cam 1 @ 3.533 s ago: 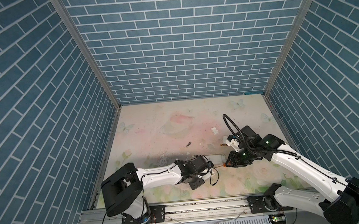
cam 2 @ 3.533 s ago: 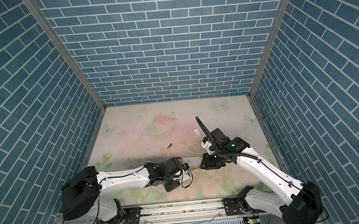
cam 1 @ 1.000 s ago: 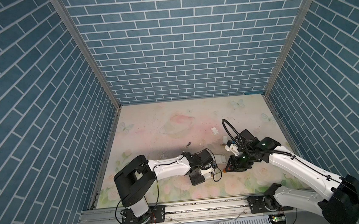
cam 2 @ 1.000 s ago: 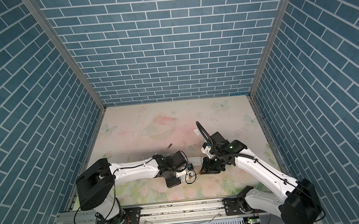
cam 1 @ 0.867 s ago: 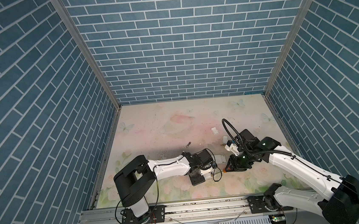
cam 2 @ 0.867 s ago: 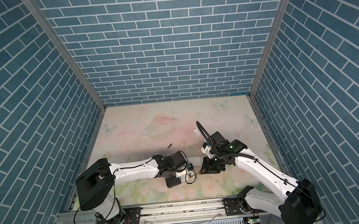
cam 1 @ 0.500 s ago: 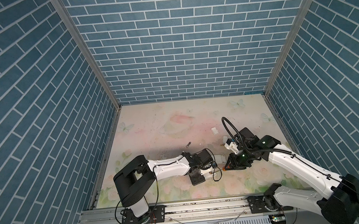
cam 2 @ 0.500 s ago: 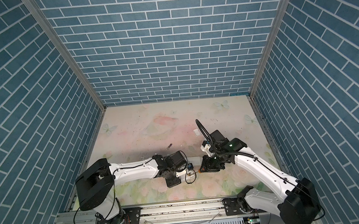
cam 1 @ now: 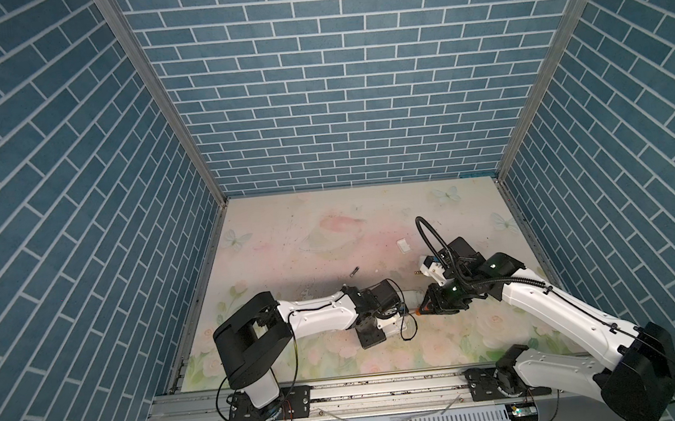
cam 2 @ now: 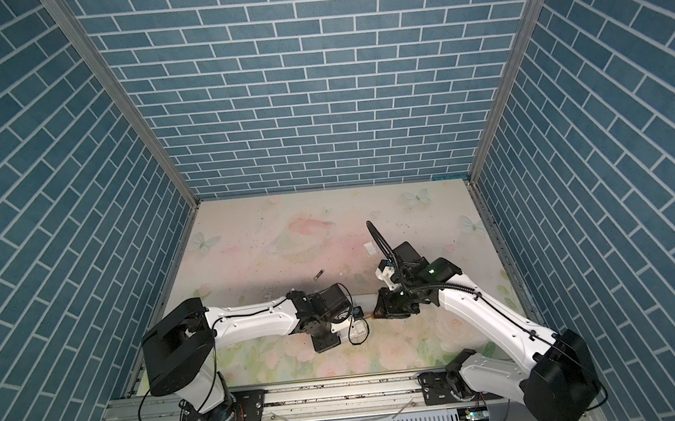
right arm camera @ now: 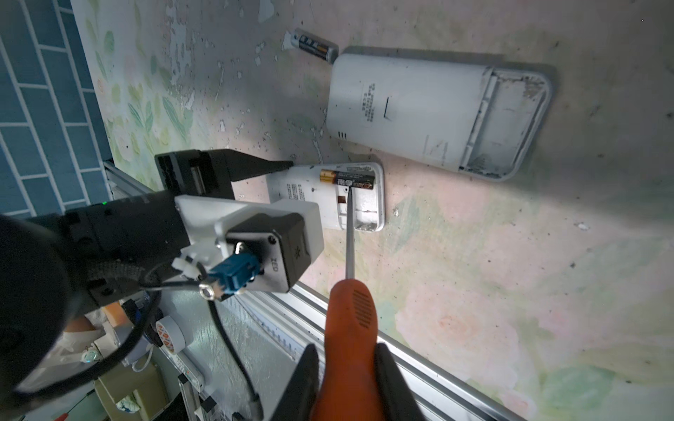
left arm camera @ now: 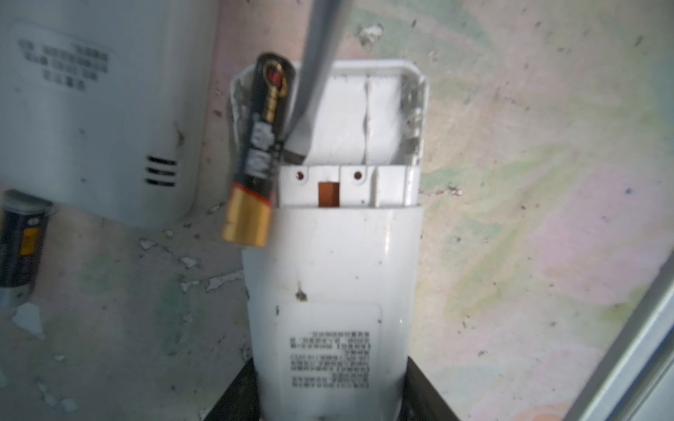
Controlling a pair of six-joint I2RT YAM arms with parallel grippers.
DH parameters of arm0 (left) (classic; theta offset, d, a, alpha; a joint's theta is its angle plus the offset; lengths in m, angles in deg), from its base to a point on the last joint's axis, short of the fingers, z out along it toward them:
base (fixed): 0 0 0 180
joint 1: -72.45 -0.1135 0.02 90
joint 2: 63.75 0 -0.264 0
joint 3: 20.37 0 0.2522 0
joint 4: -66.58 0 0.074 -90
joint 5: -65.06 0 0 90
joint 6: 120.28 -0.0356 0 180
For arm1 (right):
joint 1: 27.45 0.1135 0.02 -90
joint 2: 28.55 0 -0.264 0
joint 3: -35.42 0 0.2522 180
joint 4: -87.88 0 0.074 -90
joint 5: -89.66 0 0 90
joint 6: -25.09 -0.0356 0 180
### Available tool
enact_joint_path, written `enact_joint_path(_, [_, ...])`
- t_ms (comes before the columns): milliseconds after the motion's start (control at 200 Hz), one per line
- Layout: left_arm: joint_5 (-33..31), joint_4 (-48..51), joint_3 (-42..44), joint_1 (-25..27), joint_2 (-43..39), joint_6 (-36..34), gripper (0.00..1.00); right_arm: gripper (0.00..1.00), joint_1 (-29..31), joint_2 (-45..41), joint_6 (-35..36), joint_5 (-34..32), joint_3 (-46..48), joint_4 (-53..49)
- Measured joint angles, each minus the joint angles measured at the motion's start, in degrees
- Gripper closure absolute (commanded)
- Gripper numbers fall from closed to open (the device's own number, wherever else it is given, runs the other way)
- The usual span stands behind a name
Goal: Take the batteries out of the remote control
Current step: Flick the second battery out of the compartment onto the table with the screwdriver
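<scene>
Mid-extraction here, I reckon. The left jaws are clamping the small remote (left arm camera: 335,277) by its lower body and holding it on the worktop (left arm camera: 529,182) with the open battery bay facing up. The right jaws are squeezing the orange handle of a screwdriver (right arm camera: 349,320). Its blade tip is touching the one battery (left arm camera: 255,153) in the bay, which is tilting up out of its slot and leaning over the side wall. The neighbouring slot is looking empty. Another battery (right arm camera: 315,45) is lying loose by the bigger remote (right arm camera: 419,109). I'm thinking the next move is a gentle sideways lever, so the battery is rolling clear rather than flicking off.
</scene>
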Motion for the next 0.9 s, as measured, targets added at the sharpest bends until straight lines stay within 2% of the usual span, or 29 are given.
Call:
enact_joint_path(640, [-0.09, -2.58, 0.31, 0.28, -0.11, 0.76, 1.00, 1.00, -0.02, -1.70, -0.33, -1.46, -0.57, -1.25])
enact_joint_path(895, [-0.02, -5.92, 0.52, 1.84, -0.31, 0.79, 0.98, 1.00, -0.79, -8.28, 0.76, -3.10, -8.13, -7.89])
